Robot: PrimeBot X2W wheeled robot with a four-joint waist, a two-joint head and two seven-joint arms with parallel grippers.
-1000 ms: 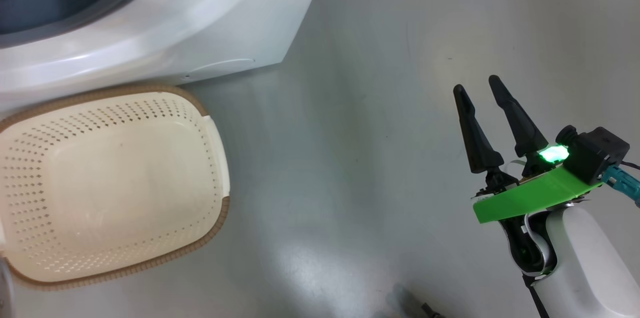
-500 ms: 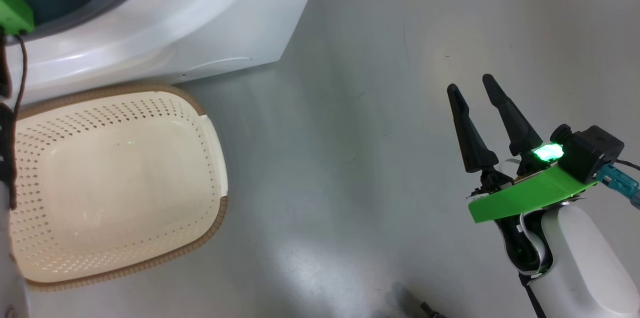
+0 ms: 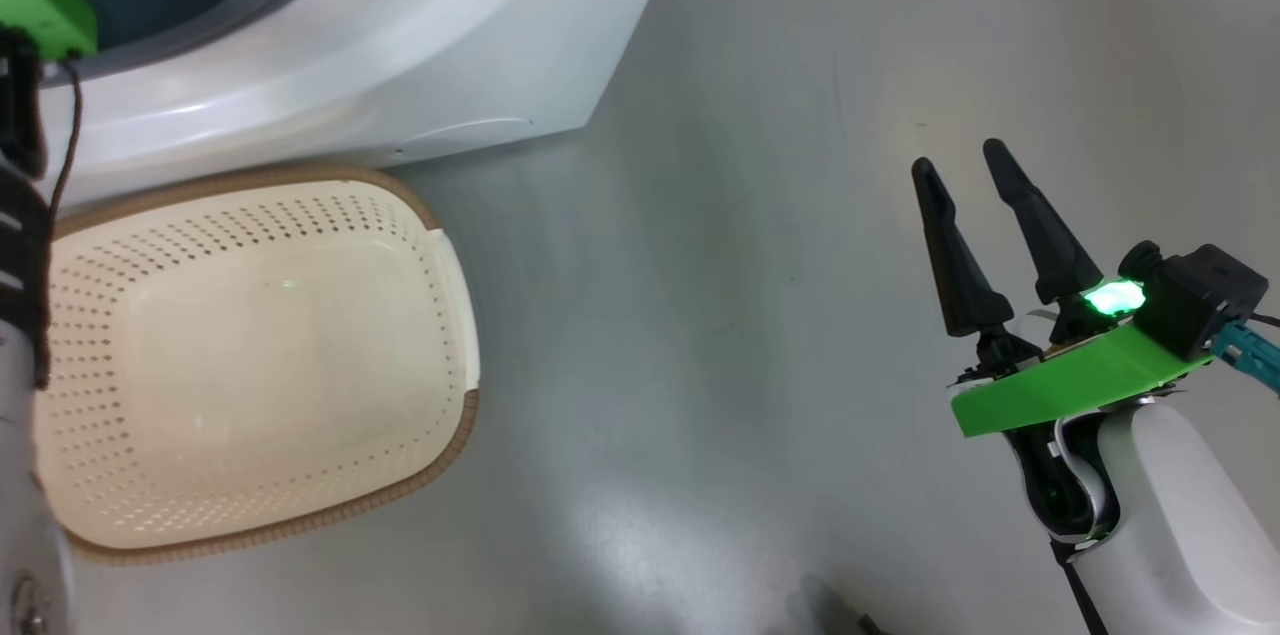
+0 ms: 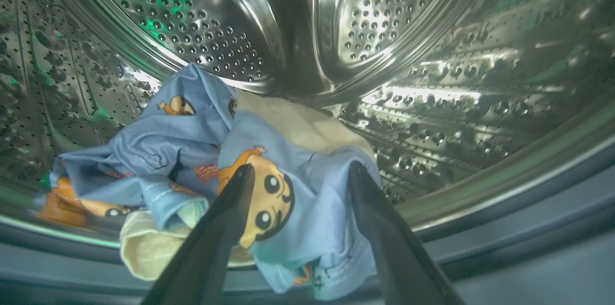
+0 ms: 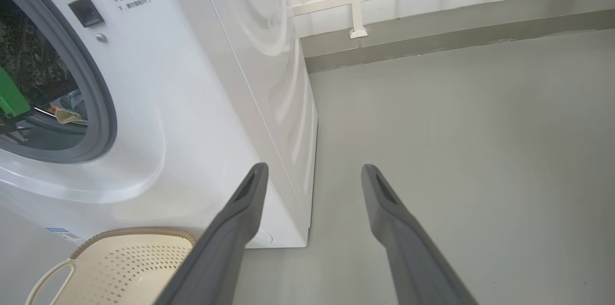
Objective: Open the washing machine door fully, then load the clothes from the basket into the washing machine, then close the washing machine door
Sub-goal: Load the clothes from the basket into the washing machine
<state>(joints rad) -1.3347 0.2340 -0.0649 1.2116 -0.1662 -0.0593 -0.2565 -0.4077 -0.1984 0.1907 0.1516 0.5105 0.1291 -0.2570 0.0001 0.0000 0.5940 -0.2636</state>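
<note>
Left gripper (image 4: 301,166): fingers spread, holding nothing.
Right gripper (image 3: 956,156): open, lower right.
Clothes (image 4: 182,141): mid-frame, at the drum (image 4: 432,103) lip.
Risk: we fear the overhanging hem jams the door.

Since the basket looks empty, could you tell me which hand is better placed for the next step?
Probably left: the left hand, open inside the washing machine over the clothes, only needs to withdraw. The right hand hangs open above the floor, well aside.
</note>
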